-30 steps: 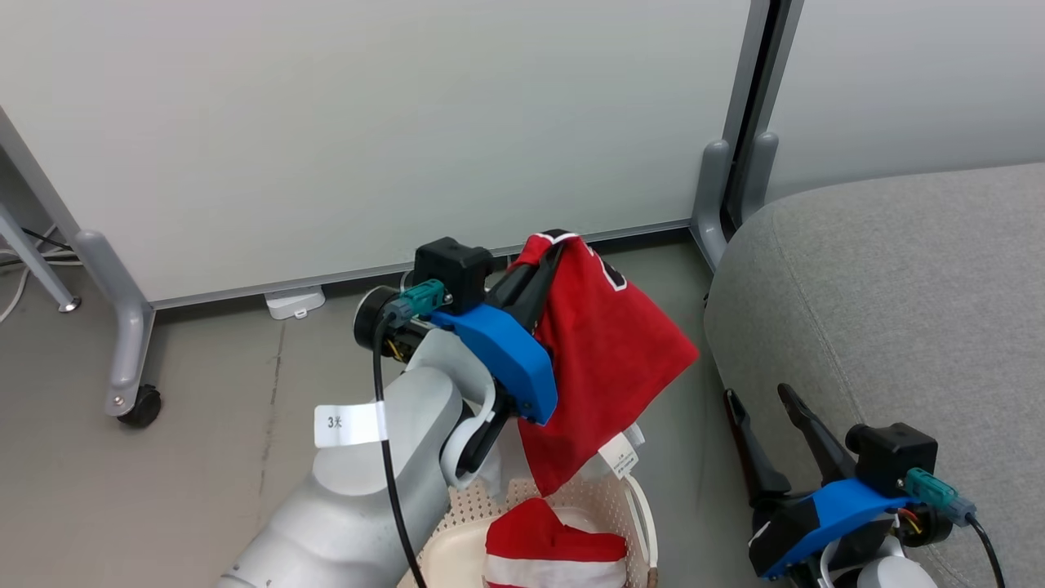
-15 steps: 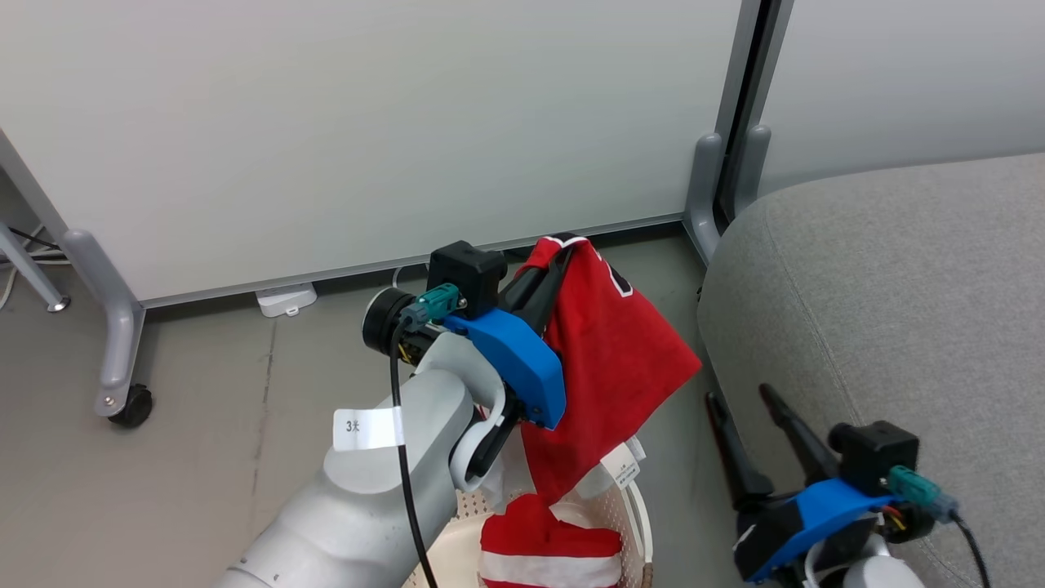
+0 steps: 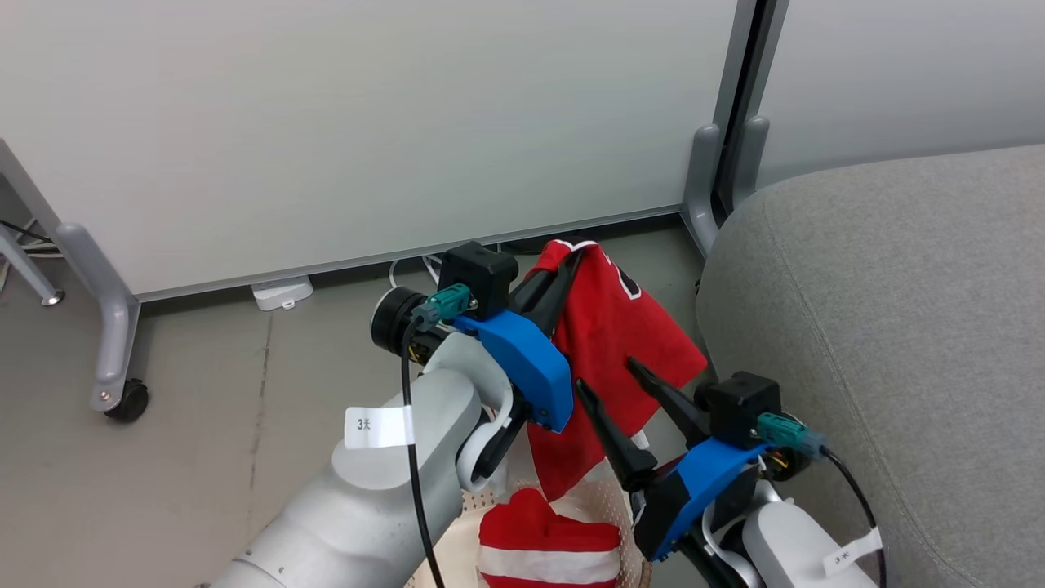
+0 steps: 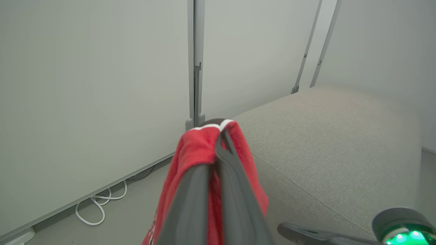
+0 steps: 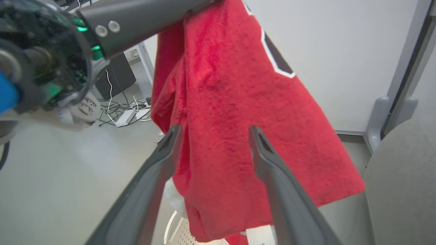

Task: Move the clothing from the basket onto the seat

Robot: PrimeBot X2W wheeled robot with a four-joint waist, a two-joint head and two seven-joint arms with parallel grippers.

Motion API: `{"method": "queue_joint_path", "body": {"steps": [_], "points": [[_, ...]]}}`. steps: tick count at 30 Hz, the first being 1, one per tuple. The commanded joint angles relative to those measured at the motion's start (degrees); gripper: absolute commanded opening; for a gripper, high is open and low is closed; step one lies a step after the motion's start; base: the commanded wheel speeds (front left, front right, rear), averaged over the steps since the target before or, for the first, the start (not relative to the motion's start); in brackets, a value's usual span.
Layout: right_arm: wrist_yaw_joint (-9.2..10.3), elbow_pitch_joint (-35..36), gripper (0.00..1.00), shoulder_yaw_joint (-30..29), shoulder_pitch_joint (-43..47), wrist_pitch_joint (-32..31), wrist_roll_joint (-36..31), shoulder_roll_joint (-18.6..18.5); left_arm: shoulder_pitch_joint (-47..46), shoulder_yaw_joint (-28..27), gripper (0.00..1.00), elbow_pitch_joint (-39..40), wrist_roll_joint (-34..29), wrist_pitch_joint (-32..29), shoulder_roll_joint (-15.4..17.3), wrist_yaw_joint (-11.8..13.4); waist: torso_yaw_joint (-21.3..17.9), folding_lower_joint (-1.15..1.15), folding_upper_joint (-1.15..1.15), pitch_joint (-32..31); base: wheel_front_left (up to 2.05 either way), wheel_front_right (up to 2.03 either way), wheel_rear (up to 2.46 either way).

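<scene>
Grey floor (image 3: 204,457) and white panels (image 3: 367,122) are seen. One banded red garment (image 3: 547,547) is contained in the basket (image 3: 600,500). Red jersey (image 3: 620,343) is pinched in closed left gripper (image 3: 571,256), left of sofa (image 3: 898,327); right gripper (image 3: 606,372) is held wide open beside it.

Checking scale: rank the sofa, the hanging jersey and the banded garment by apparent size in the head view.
1. sofa
2. jersey
3. banded garment, though the frame edge crops it, so its full size is unsure.
</scene>
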State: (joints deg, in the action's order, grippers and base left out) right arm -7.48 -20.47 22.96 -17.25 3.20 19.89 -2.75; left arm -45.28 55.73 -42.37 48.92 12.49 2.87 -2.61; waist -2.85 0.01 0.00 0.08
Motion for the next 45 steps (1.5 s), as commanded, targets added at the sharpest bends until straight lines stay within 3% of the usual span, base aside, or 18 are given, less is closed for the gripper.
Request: {"method": "queue_joint_path", "body": {"steps": [1,7,22,24,25,43,44,45], "points": [[-0.03,-1.3,1.00,0.8,-1.4,0.3,0.1,-0.2,-1.0,0.2,0.00,0.0,0.5,0.3,0.0,0.2,0.2,-0.01,0.00,0.1,0.00,0.00,0.00],[-0.03,-7.9,1.00,2.9,-5.5,1.7,0.3,-0.2,-1.5,1.8,0.00,0.2,1.5,0.5,0.0,0.5,0.6,-0.01,0.00,0.2,0.00,0.00,0.00],[-0.03,-23.0,1.00,7.2,-15.6,7.7,8.4,-0.2,-2.5,5.7,0.00,1.6,4.2,1.0,0.0,1.1,1.6,-0.01,0.00,0.1,0.00,0.00,0.00],[-0.03,-24.7,0.16,7.7,-16.8,8.4,9.8,-0.2,-2.6,6.2,0.00,1.7,4.6,1.1,0.0,1.1,1.7,-0.01,0.00,0.1,0.00,0.00,0.00],[-0.03,-25.5,0.00,8.0,-17.3,8.8,10.4,-0.2,-2.7,6.5,0.00,1.7,4.6,1.1,0.0,1.1,1.8,-0.01,0.00,0.0,0.00,0.00,0.00],[-0.03,-32.0,0.00,13.5,-20.6,11.8,16.2,-0.2,-3.4,8.2,0.00,-0.4,6.4,2.1,0.0,1.6,1.2,-0.01,0.00,-0.5,0.00,0.00,0.00],[-0.03,-32.0,0.00,13.6,-20.7,11.7,16.3,-0.2,-3.4,8.2,0.07,-0.6,6.5,2.1,0.0,1.6,1.2,-0.01,0.00,-0.6,0.00,0.00,0.00],[-0.03,-32.1,0.00,13.8,-20.8,11.8,16.4,-0.2,-3.4,8.3,0.20,-0.7,6.4,2.2,0.0,1.6,1.2,-0.01,0.00,-0.6,0.00,0.00,0.00]]}}
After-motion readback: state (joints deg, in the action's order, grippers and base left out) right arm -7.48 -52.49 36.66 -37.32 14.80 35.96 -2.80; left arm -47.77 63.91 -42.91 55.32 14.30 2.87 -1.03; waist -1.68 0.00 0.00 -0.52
